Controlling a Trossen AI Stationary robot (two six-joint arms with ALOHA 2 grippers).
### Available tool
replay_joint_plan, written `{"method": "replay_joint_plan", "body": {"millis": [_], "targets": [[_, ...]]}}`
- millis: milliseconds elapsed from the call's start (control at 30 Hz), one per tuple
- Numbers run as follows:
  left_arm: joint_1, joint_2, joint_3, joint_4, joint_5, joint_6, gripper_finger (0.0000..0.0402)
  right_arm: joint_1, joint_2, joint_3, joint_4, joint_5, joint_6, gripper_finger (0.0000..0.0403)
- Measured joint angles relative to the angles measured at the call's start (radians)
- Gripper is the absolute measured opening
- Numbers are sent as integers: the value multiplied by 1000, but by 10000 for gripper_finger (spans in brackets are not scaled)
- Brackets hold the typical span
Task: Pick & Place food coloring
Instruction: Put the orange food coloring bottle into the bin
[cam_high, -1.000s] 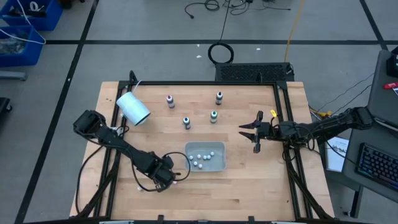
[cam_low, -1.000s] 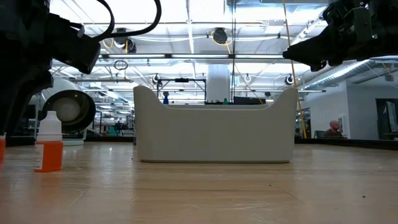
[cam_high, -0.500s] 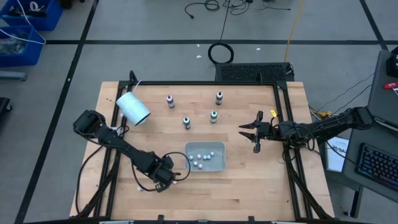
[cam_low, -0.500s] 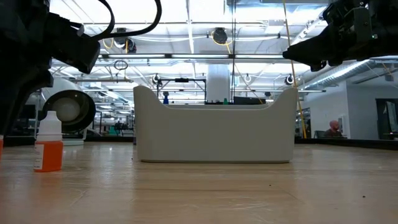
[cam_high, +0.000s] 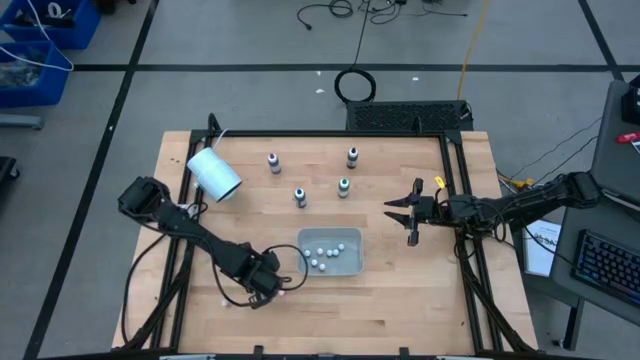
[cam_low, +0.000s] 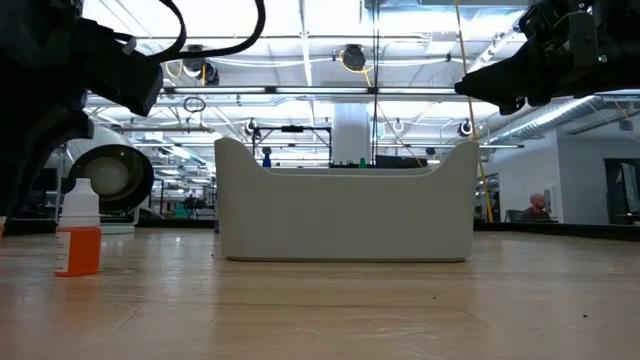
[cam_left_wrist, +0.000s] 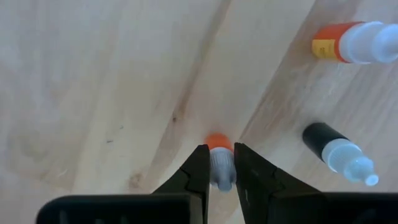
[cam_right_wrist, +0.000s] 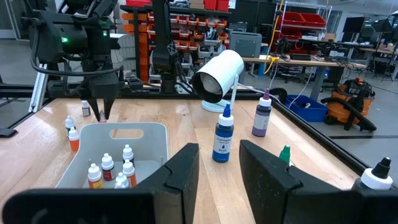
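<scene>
We see the wooden table (cam_high: 400, 300), a white lamp on a stand and a white bin (cam_high: 331, 253) of bottles mid-table. Four food coloring bottles (cam_high: 299, 196) stand beyond it. Our left gripper (cam_left_wrist: 221, 168) is clamped on an orange bottle (cam_left_wrist: 219, 144) beside the bin; the right gripper (cam_high: 404, 214) hovers apart.

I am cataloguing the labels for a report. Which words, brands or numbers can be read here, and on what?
On the blue bottle: printed label, too small to read.
On the orange bottle: yellow label patch, nothing legible.
On the small bottle in the left gripper: no label shows.
No other text is readable.
</scene>
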Motion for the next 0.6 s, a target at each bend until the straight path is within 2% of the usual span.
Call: {"method": "replay_joint_plan", "body": {"millis": [267, 600], "targets": [[31, 0, 122, -148, -102, 72, 54, 0, 0, 0, 1, 0, 0, 105], [111, 1, 374, -270, -271, 334, 54, 0, 0, 0, 2, 0, 0, 105]]}}
